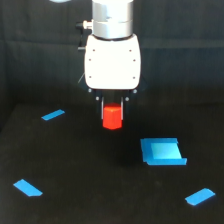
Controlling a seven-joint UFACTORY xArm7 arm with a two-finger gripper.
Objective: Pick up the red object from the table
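The red object (112, 116) is a small red-orange chunky block hanging clear above the black table (75, 165), with a faint dark shadow below it. My gripper (112, 111), under the white arm housing, is shut on the block's upper part. The dark fingers (101, 107) show on either side of the block. Its lower half sticks out below them.
Flat blue pieces lie on the table: a thin strip (53, 115) at the exterior view's left, a larger folded blue sheet (162, 151) at the right, a small piece (27, 188) at the lower left and another (200, 196) at the lower right.
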